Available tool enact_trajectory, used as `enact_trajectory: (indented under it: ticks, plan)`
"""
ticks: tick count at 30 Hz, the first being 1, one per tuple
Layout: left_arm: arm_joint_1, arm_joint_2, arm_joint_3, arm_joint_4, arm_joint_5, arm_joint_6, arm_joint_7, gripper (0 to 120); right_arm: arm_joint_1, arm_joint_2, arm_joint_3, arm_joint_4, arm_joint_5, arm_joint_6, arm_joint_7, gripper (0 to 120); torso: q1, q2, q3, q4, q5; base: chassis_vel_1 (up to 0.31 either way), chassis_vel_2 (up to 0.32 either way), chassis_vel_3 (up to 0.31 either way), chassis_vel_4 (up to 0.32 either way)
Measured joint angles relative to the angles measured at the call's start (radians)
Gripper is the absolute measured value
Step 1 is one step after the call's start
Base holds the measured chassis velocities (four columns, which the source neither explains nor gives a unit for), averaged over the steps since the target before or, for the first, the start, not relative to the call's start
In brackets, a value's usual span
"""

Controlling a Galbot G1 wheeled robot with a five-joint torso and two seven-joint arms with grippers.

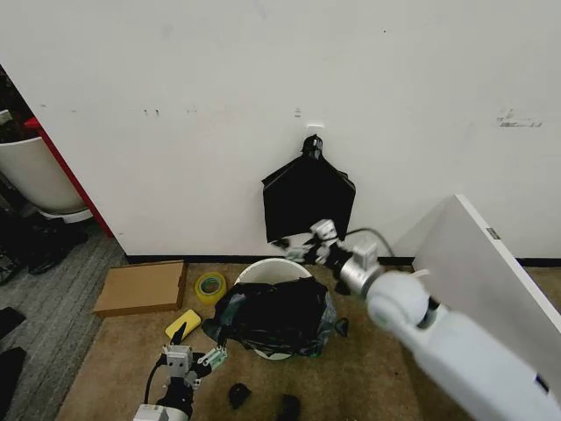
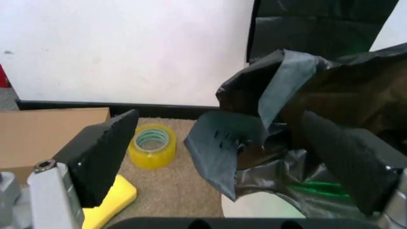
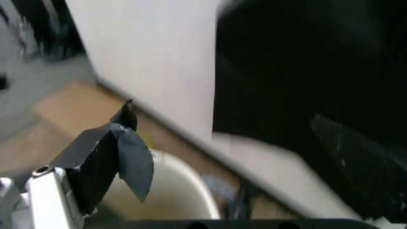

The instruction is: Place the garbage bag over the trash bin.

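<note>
On the tan carpet, one trash bin [image 1: 267,271] by the wall, with one garbage bag [image 1: 273,317] draped over its near side only. Left claw [image 1: 193,360] spread open, low, near the bag; right claw [image 1: 302,246] parted, empty, above the far rim. Beside them: one tape roll [image 1: 210,287], one flat cardboard box [image 1: 141,287].

Text on bag [image 1: 276,316]: we read none.
Text on bin [image 1: 263,272]: we read none.
Tape roll [image 1: 209,287], cardboard [image 1: 140,287]: nothing legible.
</note>
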Motion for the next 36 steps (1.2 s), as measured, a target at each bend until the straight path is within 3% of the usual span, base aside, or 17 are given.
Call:
enact_trajectory:
  ticks: [3,7,12,21,29,36]
  plan:
    - [0.014,-0.013,-0.009,-0.001,0.019,-0.007,-0.001,100,0.116,-0.002,-0.039,-0.089,0.158,-0.175,-0.032,100,0.0,0.0,0.0,0.0003,-0.0005,0.0,0.0,0.0,0.0]
    - [0.028,-0.034,-0.024,-0.007,0.027,-0.011,-0.001,100,0.215,0.03,-0.116,-0.21,0.182,-0.214,-0.095,100,0.0,0.0,0.0,0.0002,0.0,0.0,0.0,0.0,0.0]
    - [0.052,-0.064,-0.047,-0.012,0.036,-0.018,-0.003,100,0.351,0.116,-0.271,-0.408,0.133,-0.214,-0.195,100,0.0,0.0,0.0,0.0007,-0.0003,0.0,0.0,0.0,0.0]
    - [0.057,-0.109,-0.045,-0.006,0.045,-0.022,-0.005,100,0.497,0.154,-0.503,-0.592,0.041,-0.204,-0.339,100,0.0,0.0,0.0,0.0001,-0.0005,0.0,0.0,0.0,0.0]
    - [0.062,-0.123,-0.044,-0.003,0.049,-0.026,-0.007,100,0.526,0.234,-0.546,-0.713,-0.052,-0.185,-0.406,98,0.0,0.0,0.0,0.0005,-0.0002,0.0,0.0,0.0,0.0]
    - [0.057,-0.126,-0.061,0.003,0.044,-0.03,-0.019,100,0.544,0.265,-0.617,-0.778,-0.133,-0.142,-0.463,75,0.0,0.0,0.0,0.0002,-0.0003,0.0,0.0,0.0,0.0]
